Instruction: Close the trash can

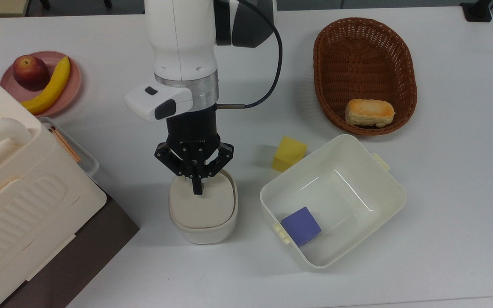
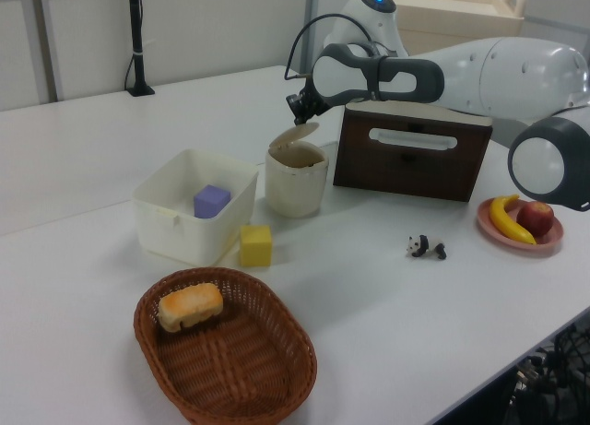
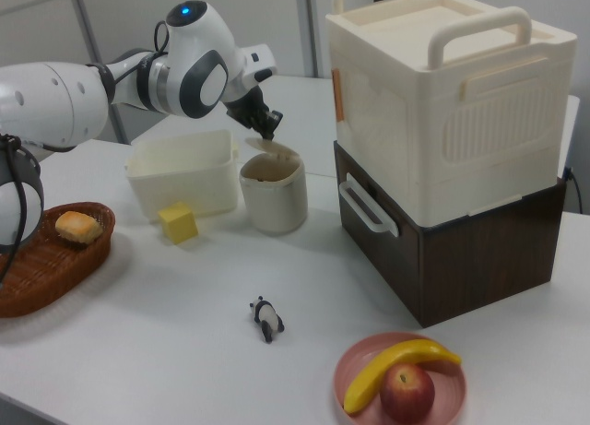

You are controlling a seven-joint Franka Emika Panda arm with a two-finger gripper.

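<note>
The small cream-white trash can (image 1: 203,229) stands on the white table, left of the tub in the top view. Its hinged lid (image 1: 202,205) lies almost flat over the opening. In the left view the lid (image 2: 300,132) is still tilted, with a gap above the can (image 2: 296,181). My gripper (image 1: 197,188) is shut, its joined fingertips resting on the lid's far part. In the right view the gripper (image 3: 268,127) sits just above the lid (image 3: 267,146) and the can (image 3: 273,199).
A lidless white tub (image 1: 385,175) holding a purple cube (image 1: 301,225) stands right of the can, with a yellow cube (image 1: 288,153) beside it. A wicker basket (image 1: 328,85) holds bread (image 1: 369,112). A big cream ribbed box (image 1: 15,192) and a fruit plate (image 1: 72,85) are at the top view's left. A toy panda (image 2: 426,247) lies nearby.
</note>
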